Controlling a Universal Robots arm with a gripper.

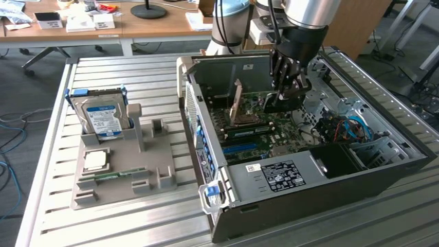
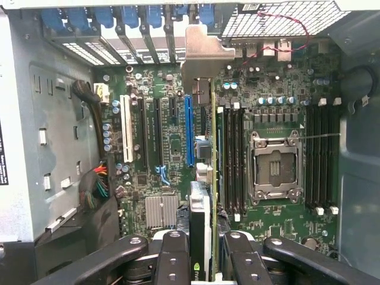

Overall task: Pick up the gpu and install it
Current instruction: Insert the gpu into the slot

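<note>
Your end effector (image 2: 205,252) is closed on the gpu (image 2: 200,209), with its black fingers (image 2: 172,256) pressing the thin card from both faces. The card stands on edge, and its silvery bracket (image 2: 205,53) points toward the rear slot openings of the computer case (image 1: 309,206). In the exterior view, you see the end effector (image 1: 288,86) reaching down into the open case, holding the gpu (image 1: 281,104) over the green motherboard (image 1: 257,128). From the wrist camera, the card's edge lies just beside the long blue slot (image 2: 189,130), with the processor socket (image 2: 274,163) well off to its other side. You cannot tell whether the card's lower edge touches the board. Toward the exterior view's left, a grey holder (image 1: 127,172) on the bench (image 1: 137,224) carries an upright hard drive (image 1: 103,119).
</note>
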